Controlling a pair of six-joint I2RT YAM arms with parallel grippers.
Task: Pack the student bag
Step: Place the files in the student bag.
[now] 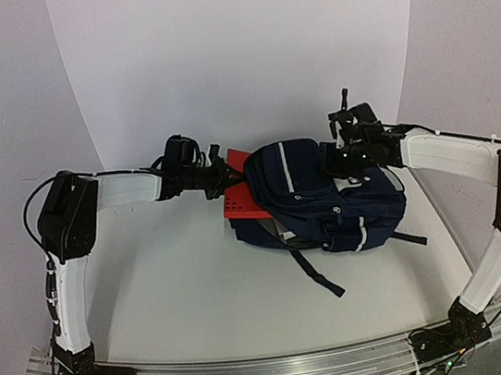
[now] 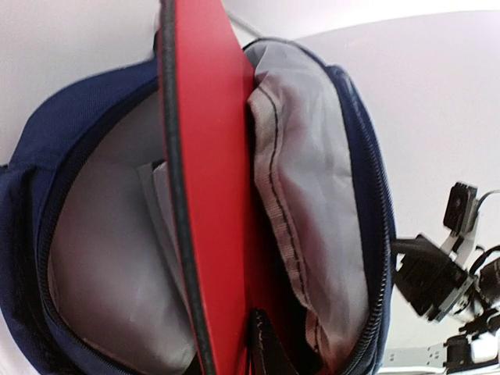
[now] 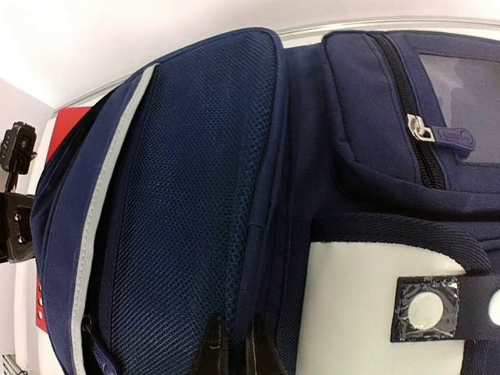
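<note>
The student bag (image 1: 327, 197), navy with pale stripes, lies on its side mid-table, its mouth facing left. A flat red book (image 1: 243, 198) stands edge-on in that mouth, half inside. My left gripper (image 1: 219, 179) is shut on the book's outer end. In the left wrist view the red book (image 2: 211, 195) runs down into the grey lining (image 2: 312, 180), one dark fingertip (image 2: 266, 344) pressed on it and the other hidden behind it. My right gripper (image 1: 351, 157) is at the bag's far right side. Its fingertips (image 3: 212, 353) pinch a fold of the navy fabric (image 3: 195, 195).
A dark shoulder strap (image 1: 324, 275) trails from the bag toward the front. The white table (image 1: 171, 283) has a raised rim at the right (image 1: 446, 216) and a metal rail (image 1: 276, 370) along the near edge. White walls close off the back and both sides.
</note>
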